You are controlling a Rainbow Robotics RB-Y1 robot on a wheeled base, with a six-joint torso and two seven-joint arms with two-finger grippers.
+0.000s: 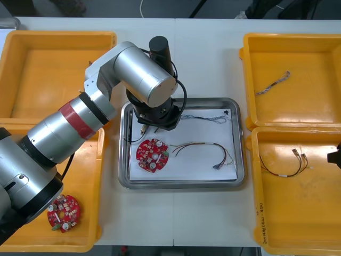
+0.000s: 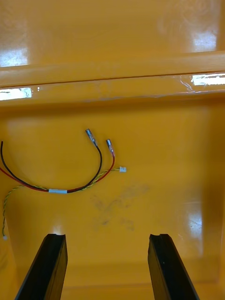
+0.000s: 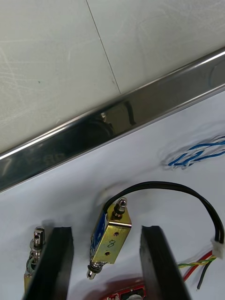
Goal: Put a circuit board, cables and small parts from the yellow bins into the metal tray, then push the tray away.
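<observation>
I see the light table (image 1: 208, 37) with four yellow bins. The far left bin (image 1: 48, 74) looks bare. The near left bin (image 1: 88, 213) holds a spare circuit board (image 1: 63, 212). The far right bin (image 1: 309, 58) has one twisted cable (image 1: 273, 83), and the near right bin (image 1: 303, 213) has a black, red and yellow cable (image 2: 58, 191).

Between the bins sits the metal tray (image 1: 181, 184), white inside. My left gripper (image 1: 155, 121) hangs over its far left corner. The right gripper (image 2: 107, 236) hovers above the near right bin with its jaws wide apart and nothing between them, the cable lying just beyond the tips.

The tray contains a circuit board (image 1: 152, 155), a blue and white cable (image 1: 209, 118) and a red and yellow cable (image 1: 200, 143). In the left wrist view, a small metal part (image 3: 110, 236) with a black lead (image 3: 173, 186) lies on the white liner between the black fingers (image 3: 61, 253). They stand apart, with a gap on each side of the part, so nothing is gripped. A second small metal part (image 3: 35, 248) lies just outside one finger.

I judge the loading mostly done, with board, cables and parts all in the tray. The right arm may add another cable. After that, the only step left is to push the tray away.
</observation>
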